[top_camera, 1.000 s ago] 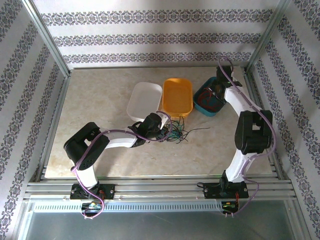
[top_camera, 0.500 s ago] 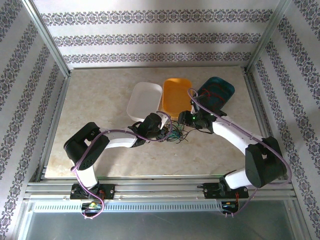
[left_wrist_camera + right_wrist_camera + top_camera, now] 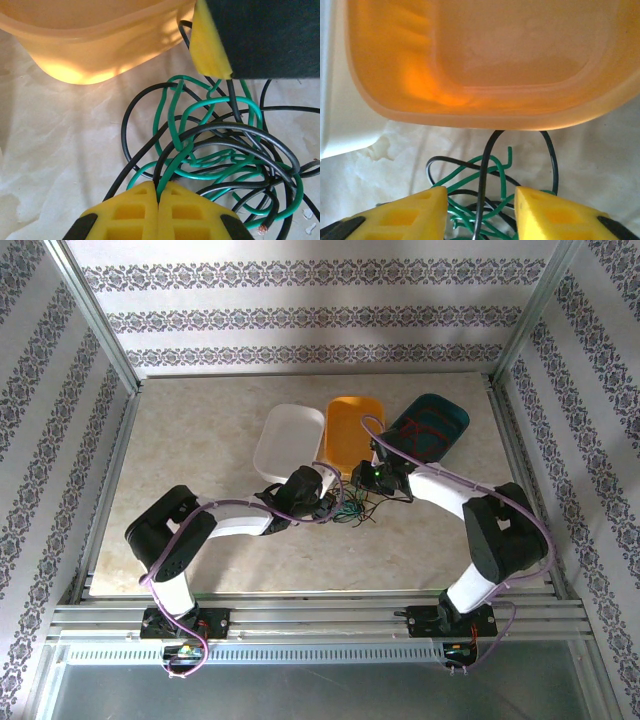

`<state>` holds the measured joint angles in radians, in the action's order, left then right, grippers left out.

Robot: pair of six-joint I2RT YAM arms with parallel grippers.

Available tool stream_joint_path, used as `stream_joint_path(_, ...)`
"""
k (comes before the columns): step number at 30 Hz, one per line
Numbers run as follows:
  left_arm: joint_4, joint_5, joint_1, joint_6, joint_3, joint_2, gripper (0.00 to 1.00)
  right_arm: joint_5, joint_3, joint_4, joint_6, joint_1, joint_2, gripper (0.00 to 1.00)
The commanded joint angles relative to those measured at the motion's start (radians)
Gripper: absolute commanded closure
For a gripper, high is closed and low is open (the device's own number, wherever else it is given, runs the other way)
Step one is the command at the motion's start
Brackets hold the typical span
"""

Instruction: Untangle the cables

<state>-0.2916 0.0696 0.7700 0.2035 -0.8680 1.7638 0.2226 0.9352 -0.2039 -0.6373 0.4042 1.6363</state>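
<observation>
Two hazards: the cables (image 3: 172, 115) lie knotted just in front of the orange tub (image 3: 470, 120). The left gripper (image 3: 159, 200) has its jaws pinched on a green strand, and the right gripper (image 3: 480, 200) holds its jaws apart astride a black one. Pulling could cinch the knot or nudge the tub.

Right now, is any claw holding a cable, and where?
The left claw pinches a green cable where it leaves the tangle. The right claw straddles a black cable, not clamped.

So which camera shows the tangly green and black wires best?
The left wrist view: the tangle of thin green and black wires spreads across it, every loop sharp. The right wrist view catches a few loops; the top view shows a tiny knot.
</observation>
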Motion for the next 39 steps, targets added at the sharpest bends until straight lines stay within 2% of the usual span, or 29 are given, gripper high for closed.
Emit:
stream_joint_path(1, 0.014, -0.025, -0.009, 0.007, 0.014, -0.026, 1.0, -0.014, 0.027, 0.021, -0.014, 0.012, 0.019, 0.87)
stream_joint_path(3, 0.015, -0.03, -0.009, 0.01, 0.016, -0.024, 1.0, -0.024, 0.015, 0.019, -0.017, 0.011, 0.011, 0.99)
stream_joint_path(4, 0.016, -0.032, -0.009, 0.011, 0.018, -0.026, 1.0, -0.029, 0.007, 0.017, -0.019, 0.011, -0.001, 1.0)
stream_joint_path(9, 0.009, -0.056, -0.009, 0.01, 0.038, -0.04, 1.0, -0.053, -0.064, 0.024, -0.003, 0.015, -0.127, 1.0)
stream_joint_path(17, 0.027, -0.061, -0.009, -0.002, 0.037, -0.028, 1.0, 0.15, -0.055, -0.016, 0.058, 0.02, -0.35, 1.0)
stream_joint_path(20, 0.041, -0.056, -0.009, -0.012, 0.03, -0.014, 1.0, 0.174, -0.008, -0.027, 0.051, 0.007, -0.424, 1.0)
stream_joint_path(27, 0.053, -0.044, -0.009, -0.023, 0.03, 0.006, 1.0, 0.079, 0.142, -0.036, 0.031, -0.049, -0.539, 1.0)
stream_joint_path(35, 0.071, -0.05, -0.009, -0.036, 0.047, 0.007, 1.0, -0.114, 0.269, -0.057, 0.134, -0.078, -0.638, 1.0)
stream_joint_path(39, 0.071, -0.058, -0.009, -0.037, 0.068, 0.004, 1.0, -0.143, 0.316, -0.021, 0.153, -0.126, -0.676, 1.0)
